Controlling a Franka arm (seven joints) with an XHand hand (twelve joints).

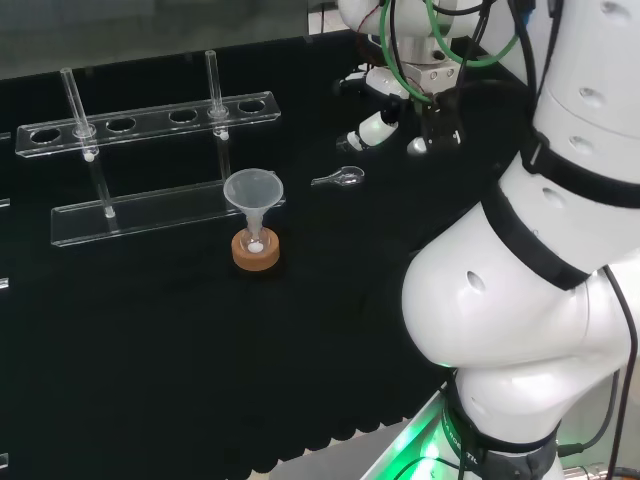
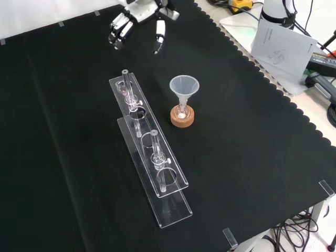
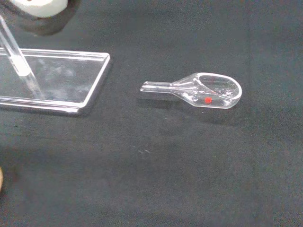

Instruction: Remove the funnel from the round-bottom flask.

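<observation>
Funnel (image 2: 184,87) seated upright in the neck of the round-bottom flask (image 2: 181,112), wide mouth up, stem down inside the clear glass. Flask resting on a cork ring stand (image 2: 182,117) on the black cloth of the bench (image 2: 252,157), just right of the clear test-tube rack (image 2: 149,155) in the front view. In the head view, funnel (image 1: 253,190) and cork ring stand (image 1: 256,252) just in front of the rack's right end (image 1: 150,115), with a white speck low in the flask (image 1: 256,243).

Robot hand (image 2: 137,23) at the top of the front view, above the cloth, well apart from the funnel, fingers (image 2: 159,32) relaxed and spread, pointing down, holding nothing. In the head view, robot hand (image 1: 385,110) to the right of the rack, beyond the funnel.

Small clear glass scoop (image 3: 199,90) lying flat on the cloth in the wrist view, a red dot in its bowl, handle toward the corner of the rack's base plate (image 3: 57,82) and apart from it. Same scoop (image 1: 338,178) in the head view between the funnel and the robot hand.
</observation>
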